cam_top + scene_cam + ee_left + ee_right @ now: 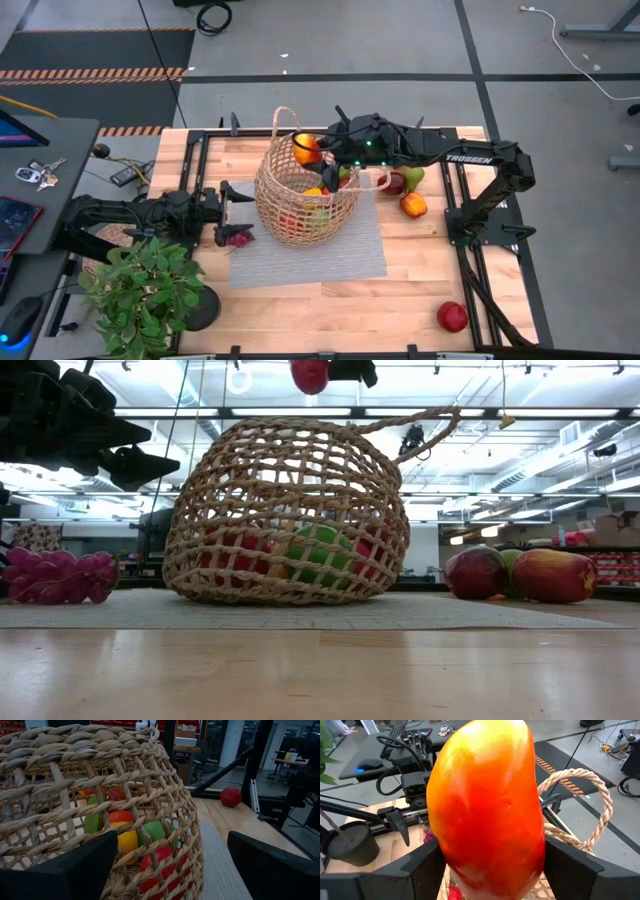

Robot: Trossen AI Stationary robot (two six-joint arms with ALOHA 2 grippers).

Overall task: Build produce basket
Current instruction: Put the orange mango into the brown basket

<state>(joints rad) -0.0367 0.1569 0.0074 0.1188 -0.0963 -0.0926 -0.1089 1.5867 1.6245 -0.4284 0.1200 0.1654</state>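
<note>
Here, in the high view, my right gripper (pixel 312 152) sat just above centre frame, over the rim of the basket (pixel 290 205), clamped on an orange-red fruit (pixel 306 148). The basket stood on a grey mat (pixel 320 250) at mid-frame with several pieces already inside. My left gripper (pixel 232 205) waited left of the basket, jaws wide, holding nothing, a purple grape bunch (pixel 238 238) just below it. Loose produce lay right of the basket: a dark-red piece (pixel 393 183), a green pear (pixel 413 176), an orange-red fruit (pixel 413 205), and a red apple (pixel 452 317) at lower right, well apart.

Low view: the basket filled centre frame, red and green pieces showing through the weave; the held fruit hung at the top edge above it; the grapes lay at far left.

Left wrist view: basket wall close, my own fingers (pixel 65 870) spread to either side.

Right wrist view: the fruit filled the frame between my fingers (pixel 420 867), a basket handle (pixel 580 800) behind it.

Judgement: step in hand was the drop of this piece. The next move called for lowering inside the rim, clear of the handle, then opening.
</note>
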